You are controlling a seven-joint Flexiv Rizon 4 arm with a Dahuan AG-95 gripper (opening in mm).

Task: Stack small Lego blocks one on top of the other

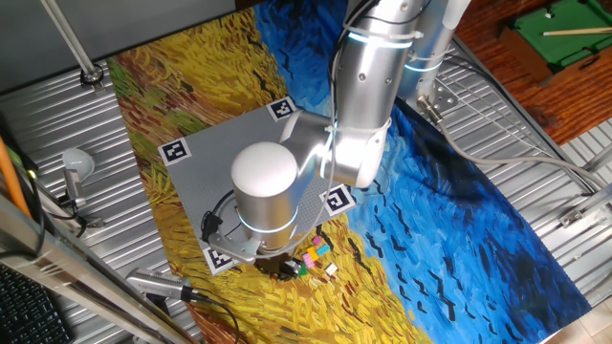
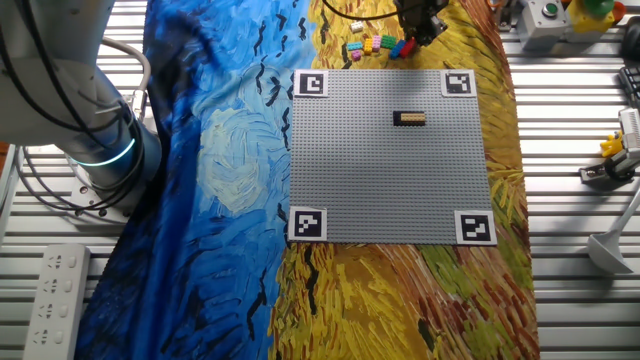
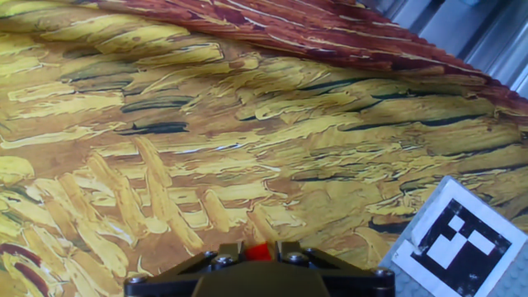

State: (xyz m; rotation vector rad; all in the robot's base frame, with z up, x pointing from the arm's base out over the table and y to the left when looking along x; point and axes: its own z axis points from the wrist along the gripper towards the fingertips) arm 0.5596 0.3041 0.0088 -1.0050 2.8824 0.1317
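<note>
In the hand view my gripper [image 3: 260, 254] is shut on a small red Lego block [image 3: 261, 248], which shows between the two dark fingers just above the painted cloth. In the other fixed view the gripper [image 2: 421, 24] is at the far edge of the grey baseplate [image 2: 390, 190], beside a cluster of small coloured blocks [image 2: 375, 45] on the cloth. A tan-orange flat block [image 2: 409, 119] sits on the baseplate near its far side. In one fixed view the arm hides the gripper; the loose blocks [image 1: 316, 254] lie by the plate's corner.
A black-and-white marker [image 3: 460, 239] on the plate's corner shows at the lower right of the hand view. The arm's base [image 2: 90, 150] stands at the left. A white power strip and toy parts [image 2: 575, 15] lie on the ribbed metal table.
</note>
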